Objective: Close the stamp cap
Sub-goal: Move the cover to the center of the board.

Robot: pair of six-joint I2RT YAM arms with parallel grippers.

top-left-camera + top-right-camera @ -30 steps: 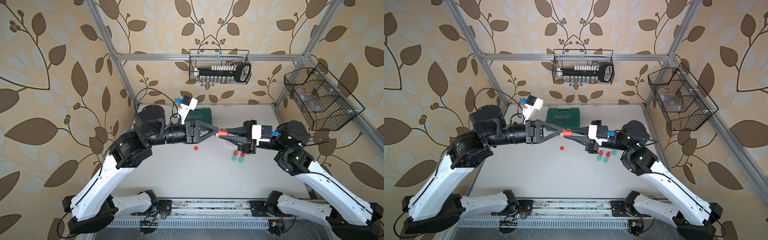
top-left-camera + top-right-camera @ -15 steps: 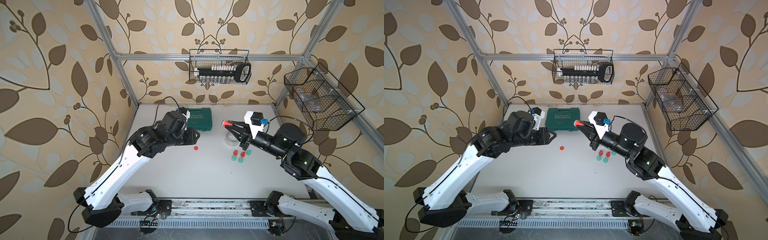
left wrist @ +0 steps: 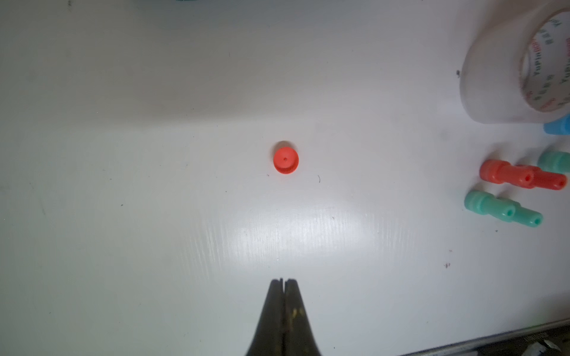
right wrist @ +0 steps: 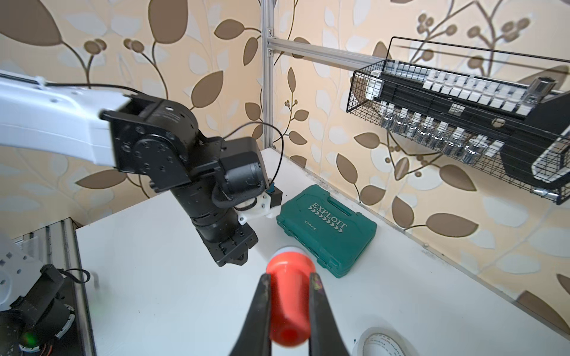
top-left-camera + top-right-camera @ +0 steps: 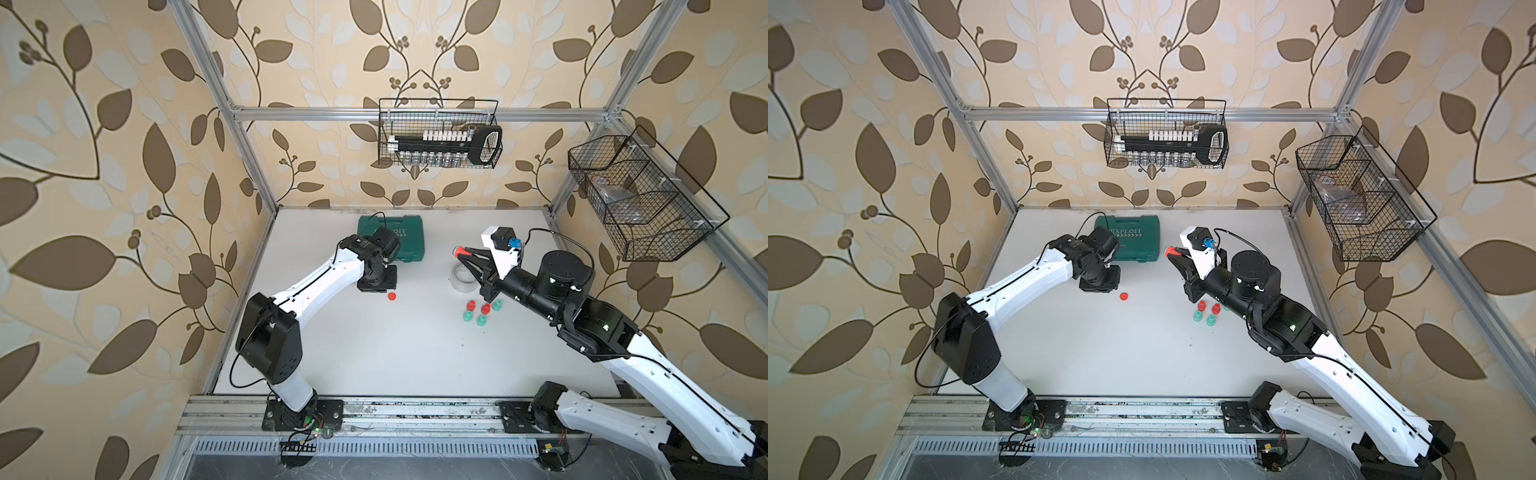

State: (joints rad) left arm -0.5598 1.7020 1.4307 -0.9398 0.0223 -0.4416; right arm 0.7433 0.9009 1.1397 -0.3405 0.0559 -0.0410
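Left wrist view: my left pincer (image 3: 284, 282) is pressed fully together, gripping nothing, hovering over the worktop (image 3: 123, 154). One loose red cap (image 3: 285, 160) lies ahead. I count two upright red stamps (image 3: 505, 175), three green stamps (image 3: 490, 205), one blue piece (image 3: 558, 128) and one tape roll (image 3: 493, 92).

Right wrist view: my right pincer (image 4: 290, 277) clamps the held red stamp (image 4: 288, 308), white face bare, with one green case (image 4: 327, 228) beyond.

In both top views, the held red stamp is aloft right of centre. The red cap sits left, just beside the left pincer.

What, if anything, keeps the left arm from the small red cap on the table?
Likely nothing, so yes: the left gripper hangs close by the red cap with bare table between. Its jaws are shut and must open first.
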